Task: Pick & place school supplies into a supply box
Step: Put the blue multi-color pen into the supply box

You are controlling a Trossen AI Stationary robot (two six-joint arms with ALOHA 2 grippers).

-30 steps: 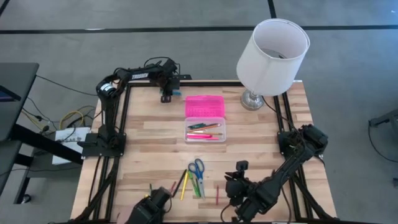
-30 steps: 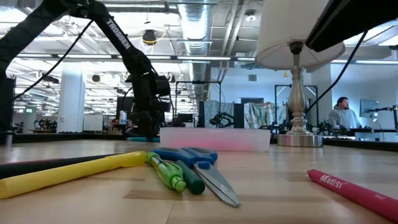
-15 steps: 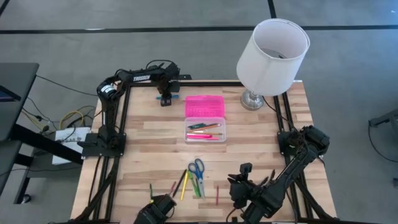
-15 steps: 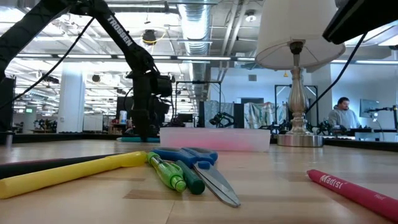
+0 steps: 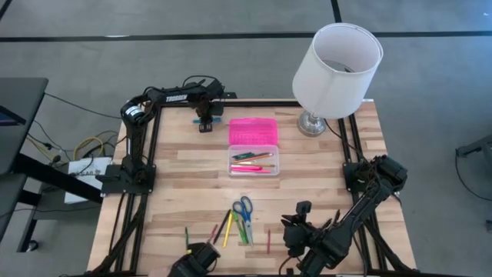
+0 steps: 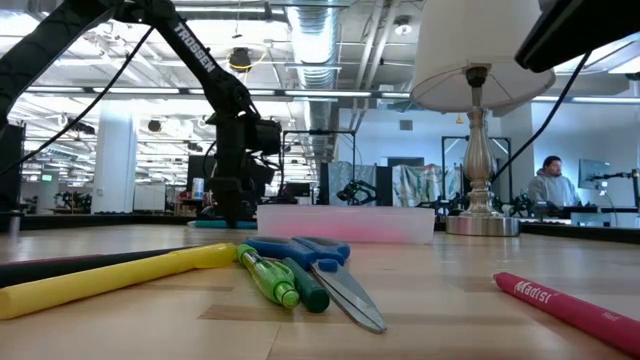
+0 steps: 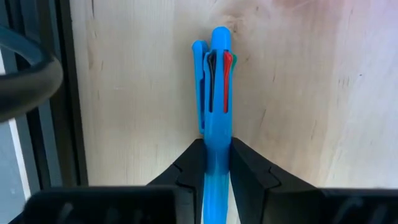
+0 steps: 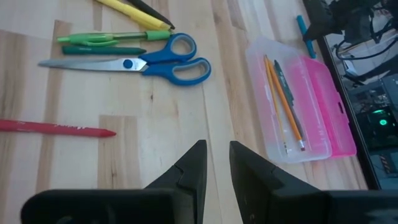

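Observation:
A blue multi-colour pen (image 7: 214, 81) lies on the table at the far left, just left of the supply box (image 5: 254, 161). My left gripper (image 5: 204, 123) points down and is shut on the pen. The box stands open, with its pink lid (image 5: 252, 131) folded back and a few pencils in its clear base. Blue-handled scissors (image 5: 244, 209), green pens (image 5: 244, 231), a yellow pencil (image 5: 227, 229) and a red crayon (image 5: 269, 241) lie flat near the front edge. My right gripper (image 8: 217, 152) hovers right of the crayon with a narrow gap and nothing in it. My left gripper pinches the pen's barrel (image 7: 216, 134) between its two fingers, just behind the clip and the coloured sliders. The fingers come from above, point down and lie across the pen. The pen lies flat on the wood, its clip end sticking out past the fingertips.
A white-shaded lamp (image 5: 334, 69) stands at the far right corner, close to the box. Black frame rails (image 5: 150, 154) run along the table's edges. Bare wood lies between the box and the loose supplies. A person (image 6: 548, 180) sits in the room beyond.
My left gripper has shifted a little toward the table's front edge, staying low at the far side.

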